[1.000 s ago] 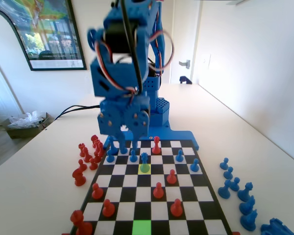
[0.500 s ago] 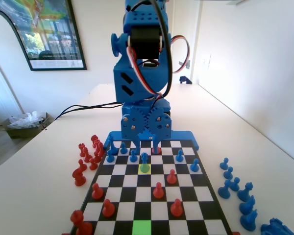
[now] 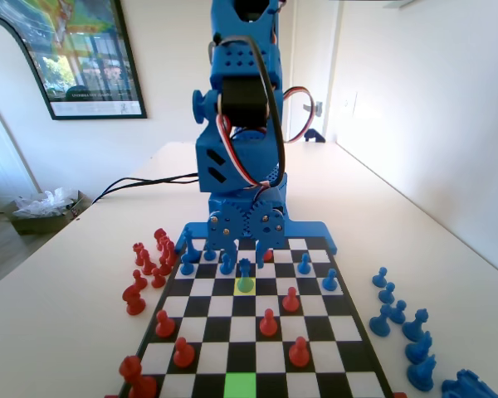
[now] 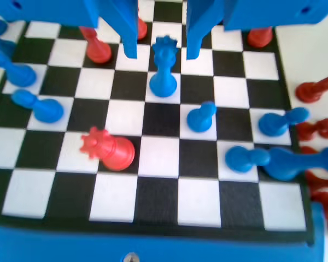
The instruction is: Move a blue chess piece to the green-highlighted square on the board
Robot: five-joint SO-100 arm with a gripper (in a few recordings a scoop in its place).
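The gripper hangs low over the board with its 2 jaws spread apart, 1 on each side of the blue chess piece, whose jagged crown sits in the gap between the jaw tips. Neither jaw appears to touch the piece; there is clear space on both sides in the wrist view. This straddling stance looks like the set-up for a pinch, the spread being kept wide enough to clear the crown while the arm lines up.

In the fixed view the gripper sits just behind and above the same blue chess piece, which stands upright on a paler yellow-green square in the board's far half, probably marking where the move starts. The green-highlighted square lies well apart from it, at the near edge of the board in the same file, and it is bare.

Around the piece, round-headed blue pawns stand near on both sides, and a red crowned piece stands 2 squares off in the wrist view. Red pawns stand beside the squares between the piece and the goal, but those squares themselves are empty.
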